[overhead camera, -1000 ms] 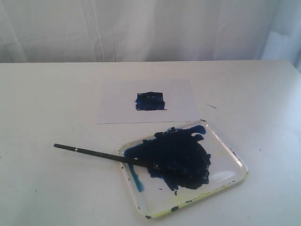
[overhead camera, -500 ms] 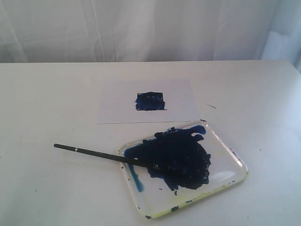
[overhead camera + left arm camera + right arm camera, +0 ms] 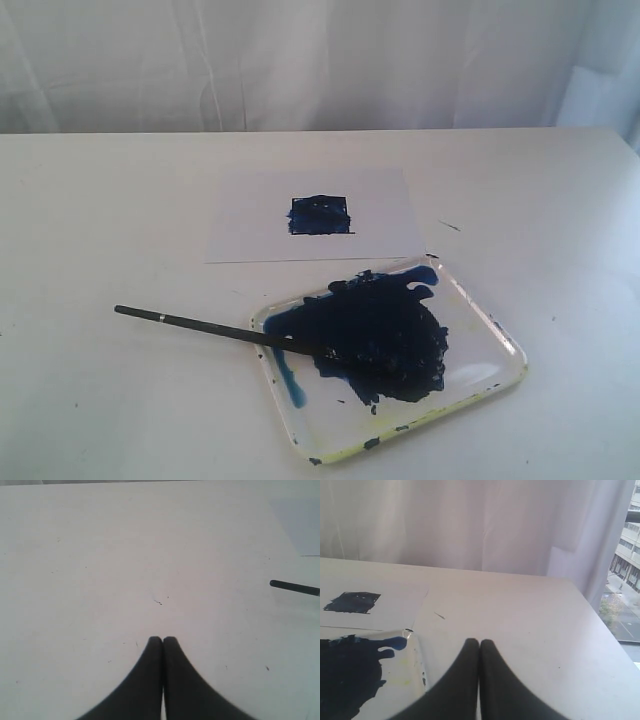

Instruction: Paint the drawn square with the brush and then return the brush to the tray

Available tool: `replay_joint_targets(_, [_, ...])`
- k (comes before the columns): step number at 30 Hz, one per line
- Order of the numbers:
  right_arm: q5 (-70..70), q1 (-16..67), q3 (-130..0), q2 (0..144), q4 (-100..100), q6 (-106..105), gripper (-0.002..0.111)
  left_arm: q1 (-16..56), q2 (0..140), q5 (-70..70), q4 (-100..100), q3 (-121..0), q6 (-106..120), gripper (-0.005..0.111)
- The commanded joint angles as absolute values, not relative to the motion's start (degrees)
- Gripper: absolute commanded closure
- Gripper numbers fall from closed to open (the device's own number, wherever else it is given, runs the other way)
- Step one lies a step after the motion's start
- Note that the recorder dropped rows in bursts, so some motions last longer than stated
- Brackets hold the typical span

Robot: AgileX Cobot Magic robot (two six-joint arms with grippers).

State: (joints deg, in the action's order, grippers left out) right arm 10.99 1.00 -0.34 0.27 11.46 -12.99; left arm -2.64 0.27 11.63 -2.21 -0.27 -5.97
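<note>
Long black brush (image 3: pixel 205 326) lies tip-first in white tray (image 3: pixel 472 338), handle overhanging its rim (a nudge may roll it out). Left gripper (image 3: pixel 163 640), right gripper (image 3: pixel 479 642): jaws together, empty.

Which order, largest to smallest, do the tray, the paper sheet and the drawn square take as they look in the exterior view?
1. the tray, though it lies nearer the camera, so its lead is unsure
2. the paper sheet
3. the drawn square
</note>
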Motion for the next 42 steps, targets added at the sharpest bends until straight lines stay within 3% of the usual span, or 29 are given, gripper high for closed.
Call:
replay_joint_targets(1, [11.6,1.1,0.0,0.0,10.8,-12.7,0.108,-2.7,0.0,12.1,-1.8,0.0,-6.3,0.107])
replay_joint_targets(16, [11.7,1.1,0.0,0.0,9.8,-11.9,0.108,-2.7,0.0,12.1,-1.8,0.0,-6.2,0.107])
replay_joint_targets(23, [11.5,1.1,0.0,0.0,-2.3,3.7,0.108,-2.7,0.0,12.1,-1.8,0.0,-6.2,0.107])
replay_joint_targets(42, [9.3,1.1,0.0,0.0,-2.3,3.5,0.108,-2.7,0.0,12.1,-1.8,0.0,-6.2,0.107])
